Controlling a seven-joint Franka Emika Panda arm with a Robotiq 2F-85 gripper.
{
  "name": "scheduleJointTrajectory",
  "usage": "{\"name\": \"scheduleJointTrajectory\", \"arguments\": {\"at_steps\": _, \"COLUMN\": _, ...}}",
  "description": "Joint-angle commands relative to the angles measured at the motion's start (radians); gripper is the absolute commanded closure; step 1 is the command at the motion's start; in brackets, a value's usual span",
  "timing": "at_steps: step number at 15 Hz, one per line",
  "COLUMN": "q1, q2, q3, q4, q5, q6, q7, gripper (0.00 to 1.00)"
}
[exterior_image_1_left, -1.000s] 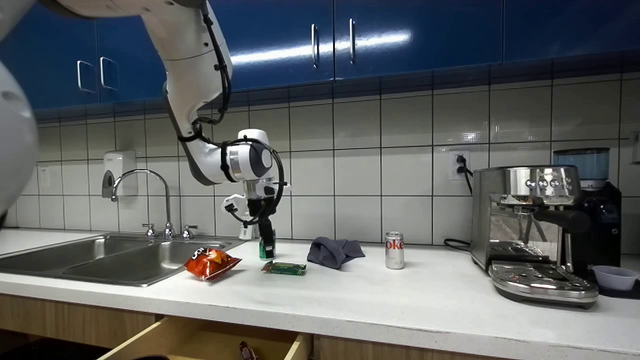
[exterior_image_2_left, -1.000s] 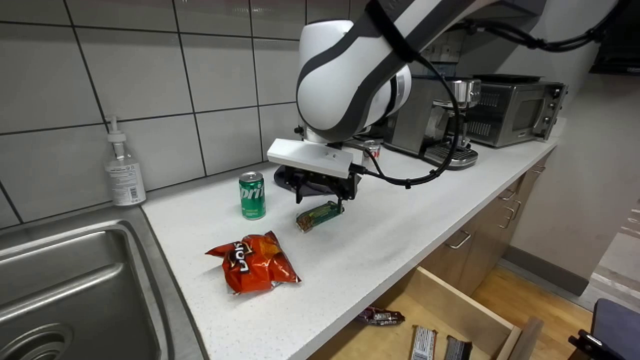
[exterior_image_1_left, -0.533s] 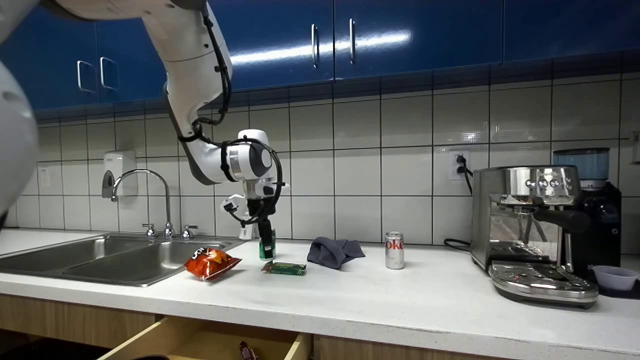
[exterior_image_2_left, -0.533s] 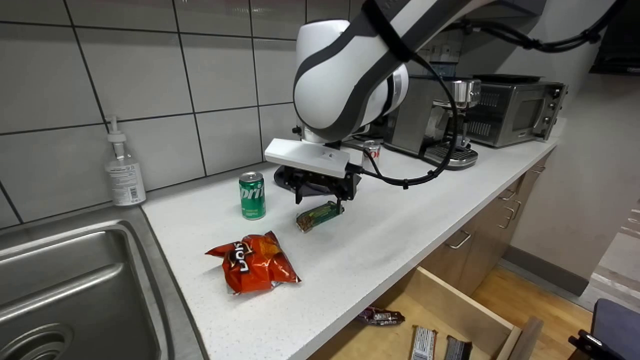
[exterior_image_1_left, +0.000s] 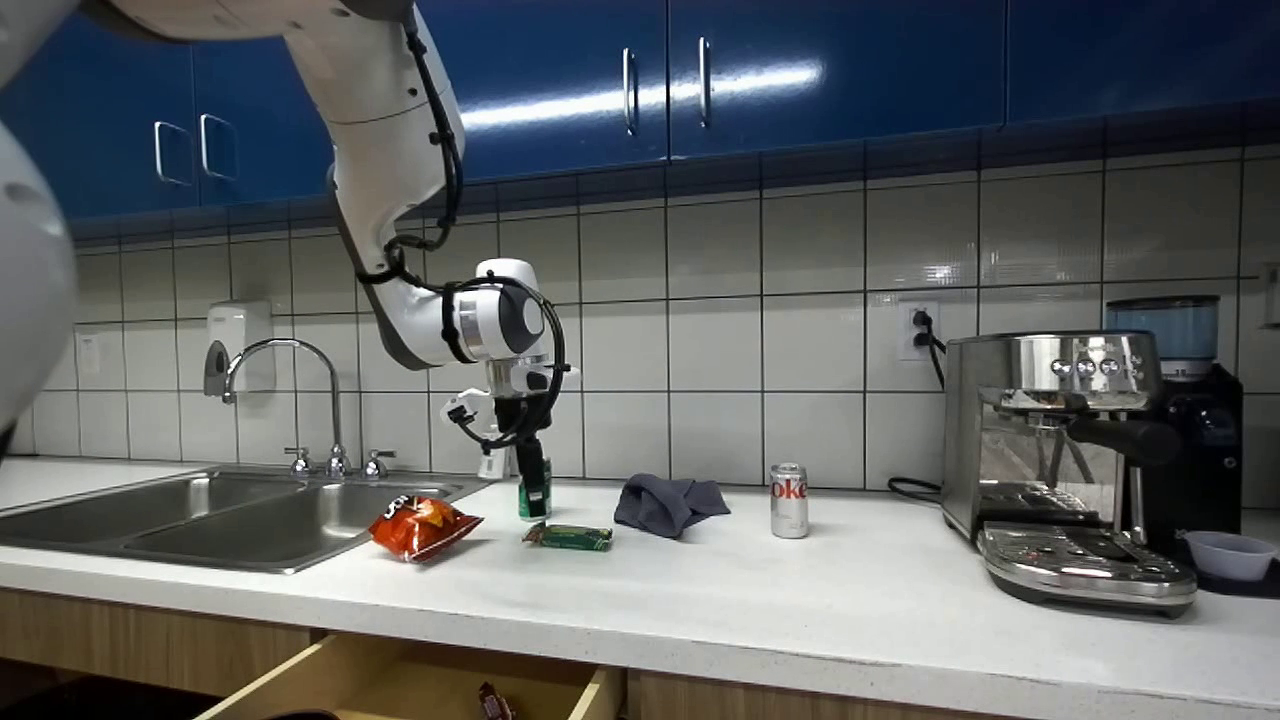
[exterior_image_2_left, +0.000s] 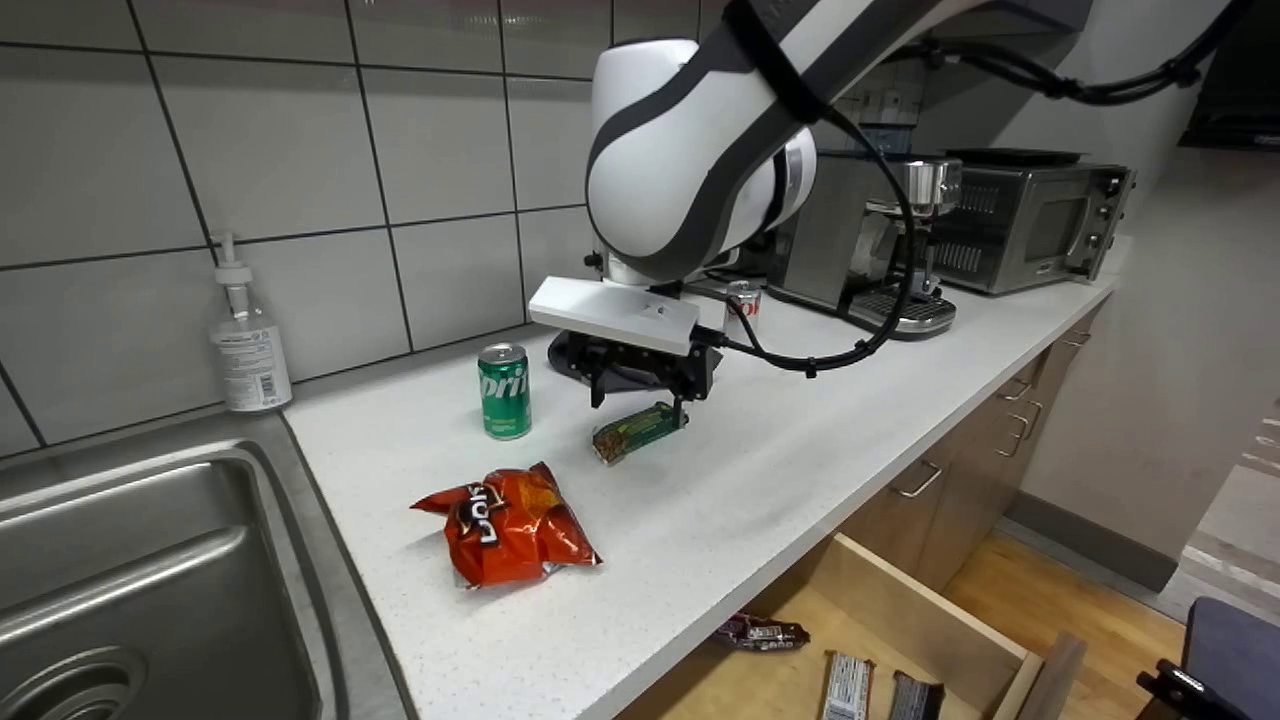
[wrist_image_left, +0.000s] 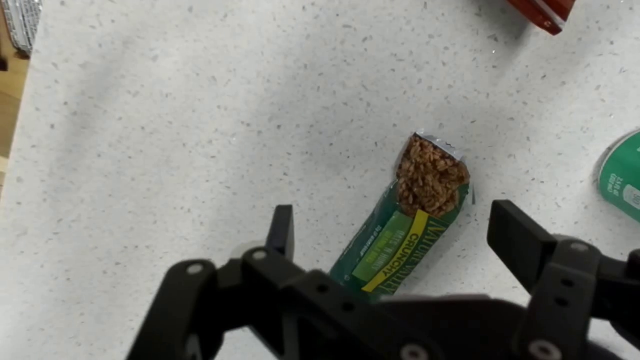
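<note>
- The gripper (wrist_image_left: 392, 222) hangs pointing down above the counter (exterior_image_2_left: 650, 610), its fingers (wrist_image_left: 520, 240) spread wide with nothing pinched between them.
- The granola bar (wrist_image_left: 400, 240), in a green wrapper with a brown oat pattern at one end, lies flat on the counter beneath the gripper. In the wrist view it shows between the fingers, with counter visible on both sides; its lower end is hidden behind the gripper's body.
- In an exterior view a fingertip overlaps the bar's far end; whether they touch cannot be told.
- The green Sprite can (exterior_image_2_left: 505, 392) stands upright near the bar, apart from it. The red chip bag (exterior_image_2_left: 520, 525) lies nearer the sink (exterior_image_2_left: 340, 600).
- The dark cloth (exterior_image_1_left: 665, 508) lies crumpled beyond the bar, and the silver Coke can (exterior_image_1_left: 790, 500) stands farther along.
- Below the counter edge, the drawer (exterior_image_2_left: 915, 600) is pulled out, with wrapped bars (exterior_image_2_left: 847, 690) inside.
- The step in hand looks like lining up over the granola bar.
- The bar runs aslant between the fingers, so gripping it would seem to call for a slight wrist turn, a careful lowering, then an even squeeze.
</note>
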Motion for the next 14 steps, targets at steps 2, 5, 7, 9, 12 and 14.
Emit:
{"name": "scheduleJointTrajectory", "arguments": {"at_steps": 2, "q1": -0.002, "q2": 0.0, "q3": 0.002, "q4": 0.001, "q5": -0.001, "q6": -0.002, "q7": 0.0, "gripper": 0.0}}
{"name": "scheduleJointTrajectory", "arguments": {"at_steps": 5, "q1": -0.022, "q2": 0.009, "q3": 0.009, "q4": 0.001, "q5": 0.008, "q6": 0.037, "q7": -0.038, "gripper": 0.0}}
{"name": "scheduleJointTrajectory", "arguments": {"at_steps": 7, "q1": -0.04, "q2": 0.012, "q3": 0.013, "q4": 0.0, "q5": 0.029, "q6": 0.063, "q7": -0.051, "gripper": 0.0}}
{"name": "scheduleJointTrajectory", "arguments": {"at_steps": 9, "q1": -0.055, "q2": 0.018, "q3": 0.011, "q4": 0.002, "q5": 0.044, "q6": 0.088, "q7": -0.052, "gripper": 0.0}}
{"name": "scheduleJointTrajectory", "arguments": {"at_steps": 12, "q1": -0.073, "q2": 0.024, "q3": 0.017, "q4": 0.004, "q5": 0.081, "q6": 0.107, "q7": -0.063, "gripper": 0.0}}
{"name": "scheduleJointTrajectory", "arguments": {"at_steps": 14, "q1": -0.076, "q2": 0.031, "q3": 0.019, "q4": 0.012, "q5": 0.105, "q6": 0.106, "q7": -0.062, "gripper": 0.0}}
